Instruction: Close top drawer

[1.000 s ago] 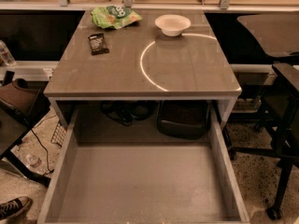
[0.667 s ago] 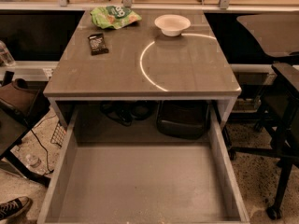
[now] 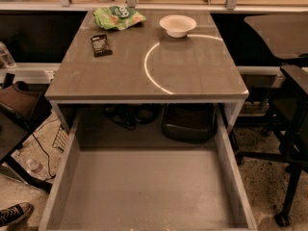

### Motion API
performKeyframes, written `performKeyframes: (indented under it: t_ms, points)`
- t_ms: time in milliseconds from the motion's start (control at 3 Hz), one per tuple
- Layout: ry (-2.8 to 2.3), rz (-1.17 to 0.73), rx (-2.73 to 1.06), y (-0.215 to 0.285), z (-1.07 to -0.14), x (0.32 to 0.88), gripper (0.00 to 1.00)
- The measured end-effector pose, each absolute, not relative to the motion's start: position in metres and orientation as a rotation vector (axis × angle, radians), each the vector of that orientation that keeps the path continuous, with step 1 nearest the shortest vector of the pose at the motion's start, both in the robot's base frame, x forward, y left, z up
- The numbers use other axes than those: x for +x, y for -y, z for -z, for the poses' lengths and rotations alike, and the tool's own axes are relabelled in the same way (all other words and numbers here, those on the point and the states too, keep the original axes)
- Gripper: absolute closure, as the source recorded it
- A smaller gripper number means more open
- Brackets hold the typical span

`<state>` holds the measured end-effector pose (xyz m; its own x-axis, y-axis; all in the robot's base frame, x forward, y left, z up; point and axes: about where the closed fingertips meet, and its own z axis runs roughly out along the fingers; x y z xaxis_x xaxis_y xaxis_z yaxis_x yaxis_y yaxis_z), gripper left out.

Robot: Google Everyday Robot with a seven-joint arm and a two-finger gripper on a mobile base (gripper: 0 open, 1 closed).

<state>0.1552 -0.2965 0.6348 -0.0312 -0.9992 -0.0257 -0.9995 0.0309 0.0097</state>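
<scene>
The top drawer stands pulled far out from under the grey cabinet top, filling the lower half of the camera view. Its grey floor and two side walls show; black cables and a black case lie at its back. Its front panel and handle are cut off below the frame's bottom edge. The gripper is not in view anywhere in the frame.
On the cabinet top sit a white bowl, a green snack bag and a small dark packet. Dark chairs stand at the right, a brown seat and a sneaker at the left. A black case sits in the back of the drawer.
</scene>
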Motion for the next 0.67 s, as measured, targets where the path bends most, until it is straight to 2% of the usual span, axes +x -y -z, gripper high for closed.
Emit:
performKeyframes:
  t_ms: [333,667]
  points:
    - [-2.143,-0.157,-2.254,0.268,-0.604,0.147,1.00]
    - [-2.058,-0.168,-2.295,0.251,-0.590,0.156,1.00]
